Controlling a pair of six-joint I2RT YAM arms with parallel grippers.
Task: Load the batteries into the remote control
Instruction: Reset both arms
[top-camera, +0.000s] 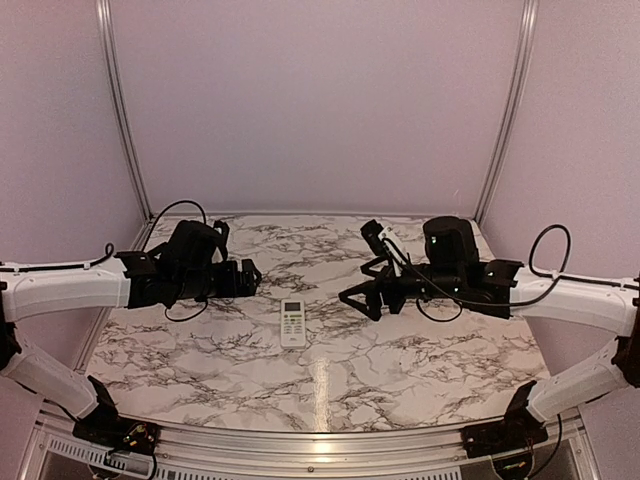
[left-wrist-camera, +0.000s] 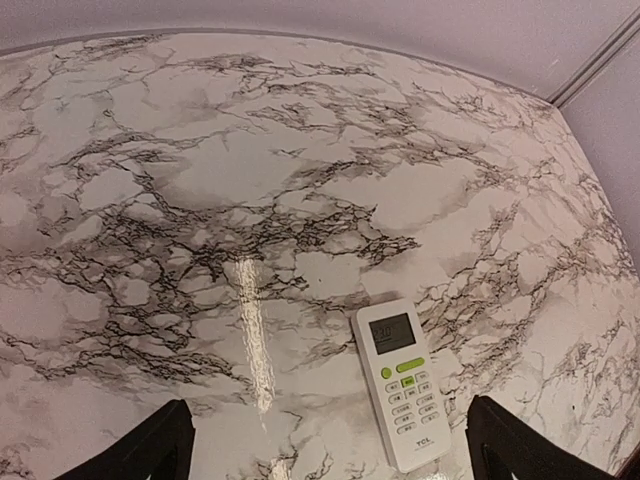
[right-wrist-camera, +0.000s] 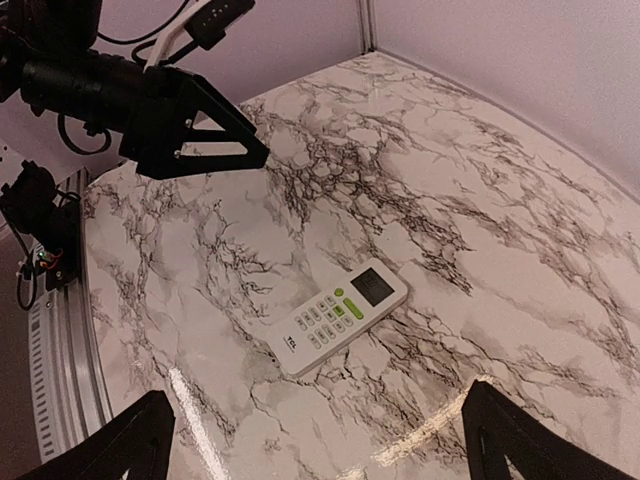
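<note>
Now on the bench: we see the remote control (top-camera: 293, 322) lying flat on the marble-patterned bench (top-camera: 200, 360), roughly at its middle and a little toward the near edge.
Remote face: front up; we make out a small grey display, a green button below it and rows of white keys.
Remote heading: in the top view the display end points away from the arm bases.
Remote contact: it touches only the bench, and both arms stand apart from it.
Left side: the left jaws are spread wide with nothing in them; in the left wrist view the left fingers (left-wrist-camera: 140, 450) sit at the bottom corners, and the remote lies between them, nearer the right-hand one in that picture.
Left placement: to the left of the remote in the top view, pointing toward the middle of the bench.
Right side: the right jaws are likewise spread wide and hold nothing; the right fingers (right-wrist-camera: 125, 445) frame the bottom corners of the right wrist view, with the remote lying slantwise beyond the gap.
Right placement: to the right of the remote and slightly farther back.
Surroundings: we note lilac walls (top-camera: 320, 100) and metal posts (top-camera: 120, 110) at the back corners.
</note>
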